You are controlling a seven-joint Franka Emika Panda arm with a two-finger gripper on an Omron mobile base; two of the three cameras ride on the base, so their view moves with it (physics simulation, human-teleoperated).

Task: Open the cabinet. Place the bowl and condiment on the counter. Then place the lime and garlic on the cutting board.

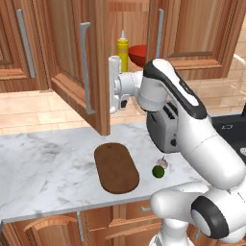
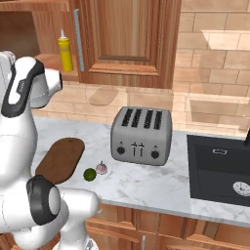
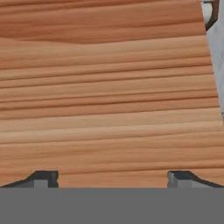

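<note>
Arm point(image 1: 202, 144): glossy white shells, fat rounded links, dark grey/black bands at the joints. Shoulder joint has a round dark cap w/ grey ring; same cap seen in right base view. Upper link carries a long black stripe along its top edge. Wrist section white, cylindrical, w/ small dark inset near the flange. Hand is a flat white block. Gripper point(image 3: 112, 179): two small dark grey finger tips point(image 3: 43, 178), angular, stepped profile. No cables visible.
</note>
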